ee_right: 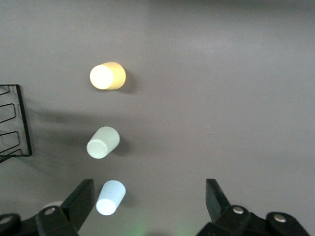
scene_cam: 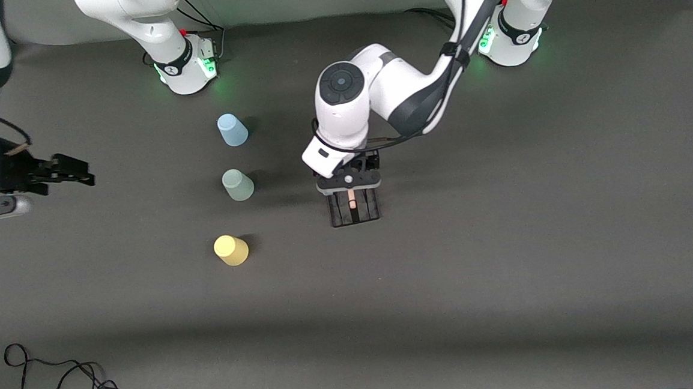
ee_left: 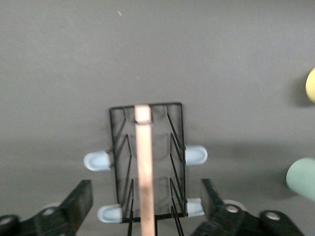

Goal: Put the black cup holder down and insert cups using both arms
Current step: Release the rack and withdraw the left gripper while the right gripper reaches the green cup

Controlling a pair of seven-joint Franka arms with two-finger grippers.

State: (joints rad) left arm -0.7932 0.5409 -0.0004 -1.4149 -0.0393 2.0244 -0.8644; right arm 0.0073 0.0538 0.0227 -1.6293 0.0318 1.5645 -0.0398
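The black cup holder (scene_cam: 364, 210) stands on the mat mid-table, its pale wooden handle (ee_left: 145, 162) on top and blue-grey pegs (ee_left: 96, 160) sticking out at the sides. My left gripper (scene_cam: 351, 187) is right over it, open, its fingers (ee_left: 79, 199) apart on either side of the handle without touching it. Three cups stand upside down in a row toward the right arm's end: light blue (scene_cam: 232, 130), pale green (scene_cam: 238, 185), yellow (scene_cam: 231, 250). My right gripper (scene_cam: 80, 173) hangs open and empty high above the table at the right arm's end. Its wrist view shows the cups (ee_right: 103, 142) below.
A loose black cable (scene_cam: 63, 386) lies near the table's front edge at the right arm's end. Cables run by both green-lit bases (scene_cam: 191, 65). The holder's edge shows in the right wrist view (ee_right: 15, 123).
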